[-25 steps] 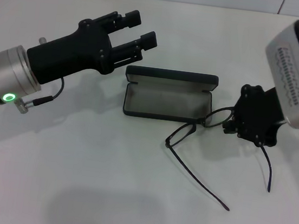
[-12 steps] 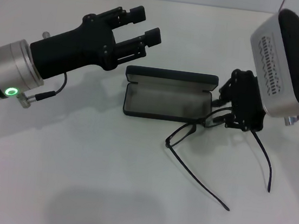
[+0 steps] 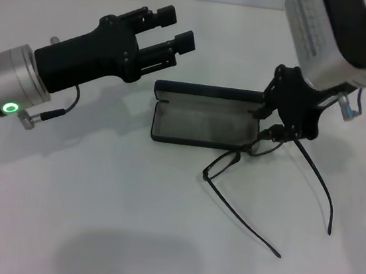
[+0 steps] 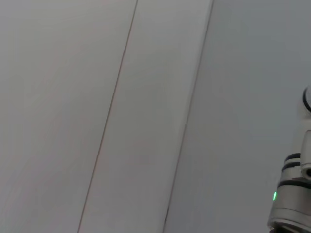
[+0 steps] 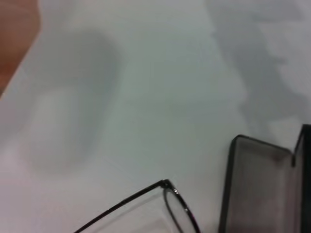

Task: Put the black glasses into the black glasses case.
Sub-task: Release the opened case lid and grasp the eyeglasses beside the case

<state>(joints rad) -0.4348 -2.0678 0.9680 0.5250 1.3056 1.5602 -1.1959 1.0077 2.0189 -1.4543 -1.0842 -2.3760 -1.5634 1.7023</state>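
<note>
The glasses (image 3: 258, 179) lie on the white table (image 3: 125, 223), temples unfolded and splayed toward the near edge, front frame just beside the case's (image 3: 205, 116) near right corner; one lens end seems to touch that corner. The case sits open in the middle, lid up at the far side, grey lining showing. The right gripper (image 3: 276, 132) hovers above the right end of the frame, by the case's right end. In the right wrist view, a lens and temple of the glasses (image 5: 160, 201) show next to the case (image 5: 257, 189). The left gripper (image 3: 172, 32) hovers behind the case's left end, fingers spread, holding nothing.
</note>
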